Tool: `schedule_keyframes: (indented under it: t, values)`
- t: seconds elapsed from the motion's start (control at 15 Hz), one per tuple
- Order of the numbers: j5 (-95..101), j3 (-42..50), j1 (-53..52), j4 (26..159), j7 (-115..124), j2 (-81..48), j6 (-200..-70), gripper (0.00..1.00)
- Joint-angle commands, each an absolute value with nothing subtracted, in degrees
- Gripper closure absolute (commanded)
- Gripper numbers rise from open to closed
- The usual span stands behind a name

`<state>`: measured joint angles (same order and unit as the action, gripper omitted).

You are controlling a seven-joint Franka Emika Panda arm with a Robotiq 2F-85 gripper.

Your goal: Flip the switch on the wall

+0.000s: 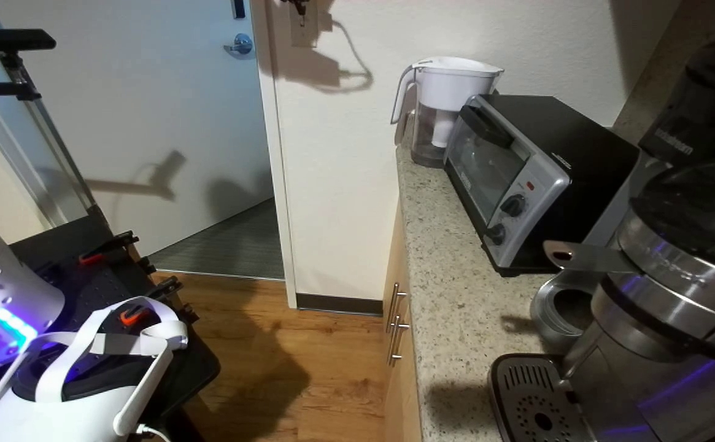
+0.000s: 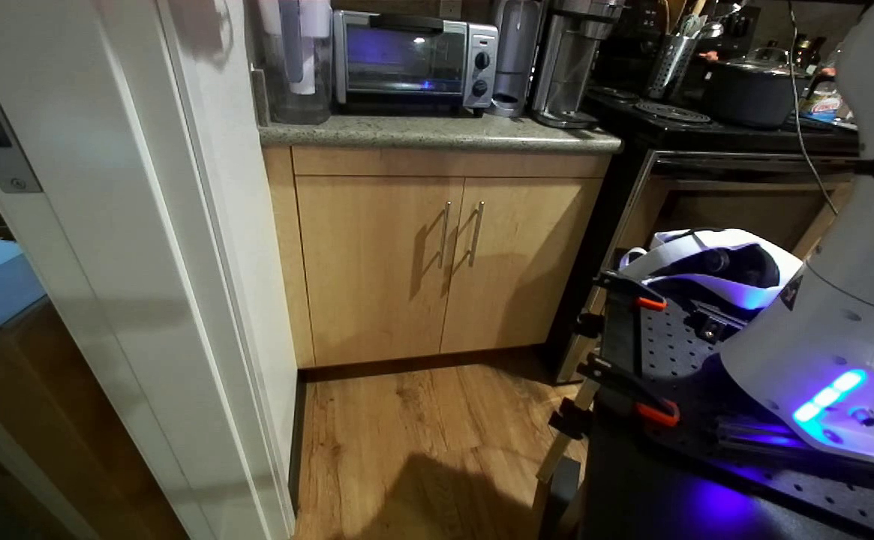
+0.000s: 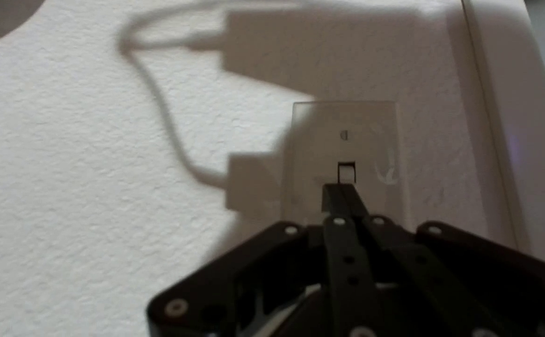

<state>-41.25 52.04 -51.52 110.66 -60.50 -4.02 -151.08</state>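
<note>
- The fingers are pressed together and are pointed at the switch, a small white plate mounted on the wall.
- In the wrist view the tips are seen at the lower edge of the switch's toggle slot; whether contact is made cannot be told.
- The lower part of the switch is hidden there by the fingers, and a shadow with a cable-like loop is cast across the switch and the wall beside it.
- In an exterior view the switch is shown at the top edge, with only the dark ends of the fingers caught in front of it.
- Just beside the switch, the wall is bordered by a door frame; across the frame from the switch, a door is seen ajar.
- Lower than the switch, a water pitcher is stood on the counter, close to the wall.
- Farther from the switch than the pitcher, a toaster oven is set on the same counter; a coffee machine is placed farther still.
- Well apart from the switch, a white headset is rested next to the arm's base.
- Well below the switch, closed cabinet doors are shown beneath the counter.
</note>
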Motion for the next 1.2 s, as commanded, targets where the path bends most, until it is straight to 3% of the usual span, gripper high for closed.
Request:
schedule_keyframes:
  t: [0.0,1.13]
  values:
    - [-41.27,51.68,-51.88,110.63,-60.66,-2.48,-150.12,1.00]
    - [-49.76,50.68,-50.88,109.00,-66.42,-4.40,-149.90,1.00]
